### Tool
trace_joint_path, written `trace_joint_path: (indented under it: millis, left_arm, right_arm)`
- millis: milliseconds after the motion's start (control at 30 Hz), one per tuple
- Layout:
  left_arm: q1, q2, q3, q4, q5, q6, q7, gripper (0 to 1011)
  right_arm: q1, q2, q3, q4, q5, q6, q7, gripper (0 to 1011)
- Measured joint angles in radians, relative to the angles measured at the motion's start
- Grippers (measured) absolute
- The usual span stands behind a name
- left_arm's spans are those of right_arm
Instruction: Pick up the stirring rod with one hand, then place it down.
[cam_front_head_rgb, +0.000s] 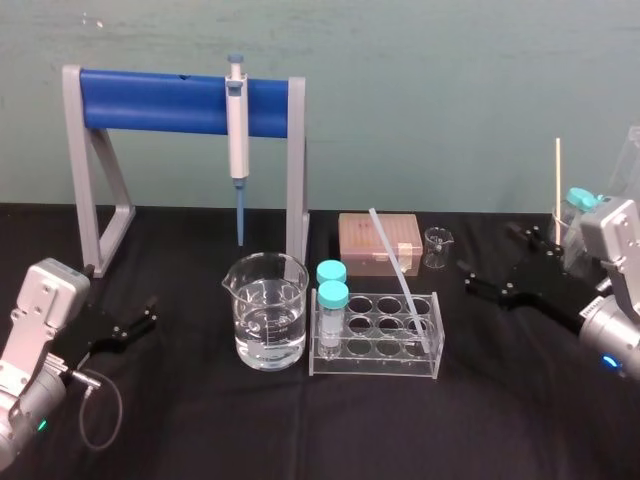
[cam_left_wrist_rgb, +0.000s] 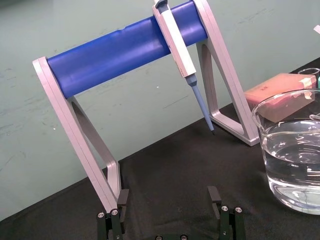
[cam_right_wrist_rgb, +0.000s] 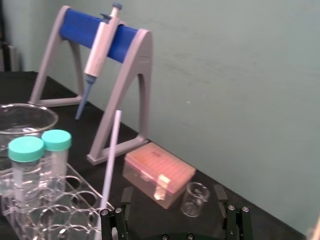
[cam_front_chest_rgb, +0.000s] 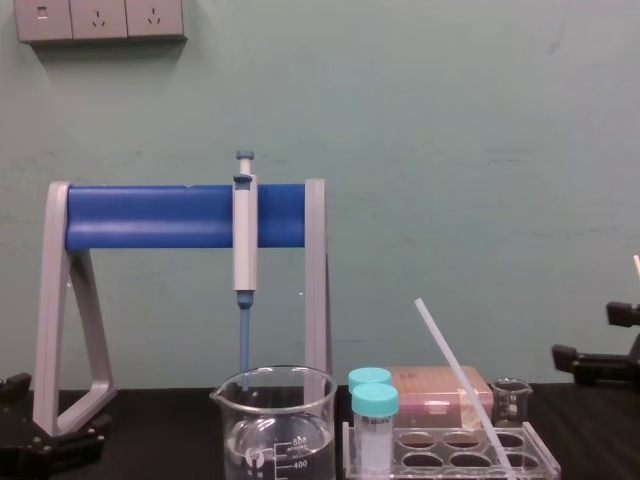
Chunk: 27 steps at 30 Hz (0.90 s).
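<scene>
Now | right gripper (cam_front_head_rgb: 488, 258) right of tube rack (cam_front_head_rgb: 375, 345), fingers apart | left gripper (cam_front_head_rgb: 145, 315) parked left, apart | risk: stirring rod (cam_front_head_rgb: 400, 275) leaning in rack may snag, tipping it.

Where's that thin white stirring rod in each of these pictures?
Head: the stirring rod leans in the tube rack, right of centre.
Chest: lower right, rod slanting up-left from the rack.
Right wrist: rod between the teal-capped tubes and the pink box.
Left wrist: cannot tell.
Shared landmark: the blue-barred stand holding the pipette.
</scene>
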Motion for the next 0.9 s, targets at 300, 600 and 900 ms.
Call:
trace_joint_path:
  millis: [300,600,900]
  left_arm:
    - [0.0,0.0,0.0,0.0,0.0,0.0,0.0,1000]
    - [0.0,0.0,0.0,0.0,0.0,0.0,0.0,1000]
    - [0.0,0.0,0.0,0.0,0.0,0.0,0.0,1000]
  right_arm:
    - [0.076,-0.039,-0.021,0.083,0.013,0.02,0.124,1003]
    - [0.138,-0.076,-0.031,0.154,0.005,0.018,0.212,1003]
    - [0.203,-0.122,-0.032,0.258,-0.003,-0.001,0.277,1003]
